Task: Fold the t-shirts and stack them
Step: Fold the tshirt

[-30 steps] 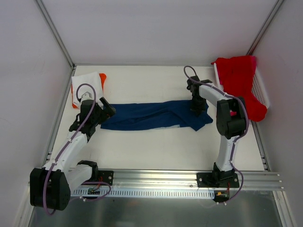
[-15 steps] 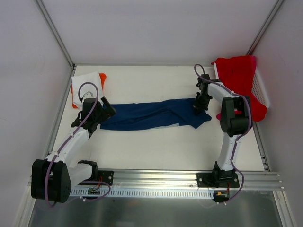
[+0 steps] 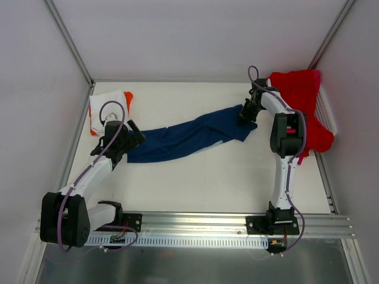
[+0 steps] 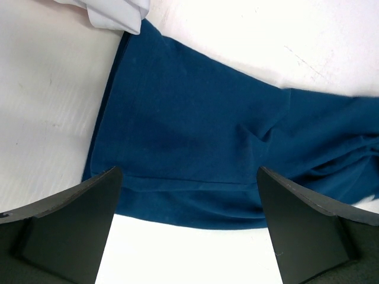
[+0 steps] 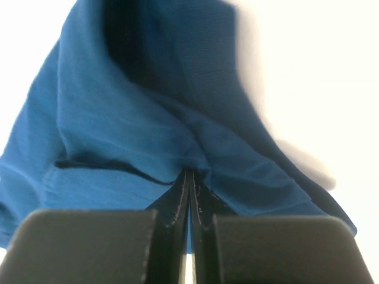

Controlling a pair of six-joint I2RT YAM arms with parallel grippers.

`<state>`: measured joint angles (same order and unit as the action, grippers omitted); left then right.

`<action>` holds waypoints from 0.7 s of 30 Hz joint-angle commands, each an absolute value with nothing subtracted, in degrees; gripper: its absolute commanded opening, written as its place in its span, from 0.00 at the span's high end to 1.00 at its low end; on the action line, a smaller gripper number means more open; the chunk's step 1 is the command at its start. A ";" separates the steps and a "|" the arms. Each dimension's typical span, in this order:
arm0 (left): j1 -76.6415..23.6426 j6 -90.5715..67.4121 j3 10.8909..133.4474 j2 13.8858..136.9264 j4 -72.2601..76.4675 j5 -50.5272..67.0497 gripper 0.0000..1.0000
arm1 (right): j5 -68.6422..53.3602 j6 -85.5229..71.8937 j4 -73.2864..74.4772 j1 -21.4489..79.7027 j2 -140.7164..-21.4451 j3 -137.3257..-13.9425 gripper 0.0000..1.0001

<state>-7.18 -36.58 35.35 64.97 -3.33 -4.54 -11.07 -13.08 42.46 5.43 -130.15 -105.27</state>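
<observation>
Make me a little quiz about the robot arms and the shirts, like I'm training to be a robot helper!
1. True or false: the right gripper is pinching the navy t-shirt.
2. Pick one: which colour shirt is draped over the white mesh basket? A red, B green, C yellow.
3. Fill the gap: the left gripper has its jaws wide ____ over the navy t-shirt.

Key: 1 true. 2 A, the red t-shirt. 3 open.

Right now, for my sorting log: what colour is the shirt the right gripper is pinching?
Navy blue t-shirt, plain where gripped; clearest in the right wrist view.
</observation>
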 commanded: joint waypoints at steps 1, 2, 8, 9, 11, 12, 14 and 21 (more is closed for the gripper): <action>-7.65 -34.81 37.53 65.74 -1.67 -5.01 0.01 | -16.34 -14.85 44.20 4.92 -135.43 -116.52 1.00; -7.65 -34.72 37.62 65.92 -1.67 -5.27 0.01 | -18.17 -15.29 44.38 4.75 -138.48 -119.07 1.00; -7.73 -34.37 38.14 67.15 -1.67 -5.63 0.01 | -26.09 -21.44 43.17 4.04 -149.14 -136.92 0.99; -7.73 -34.28 38.23 67.41 -1.67 -5.63 0.01 | -27.23 -22.58 39.24 3.96 -150.72 -137.02 1.00; -7.73 -34.37 38.32 67.76 -1.58 -5.62 0.01 | -30.40 -27.39 31.26 3.87 -151.69 -135.18 0.99; -7.73 -34.37 38.23 68.11 -1.32 -5.54 0.01 | -31.19 -29.07 28.42 3.95 -152.83 -134.65 0.99; -7.73 -34.37 38.23 68.64 -1.32 -5.28 0.01 | -32.17 -34.24 20.88 4.04 -154.33 -134.56 0.99; -8.00 -34.19 37.27 68.38 -0.88 -6.24 0.01 | -27.61 -50.16 -6.04 5.53 -163.90 -141.14 0.86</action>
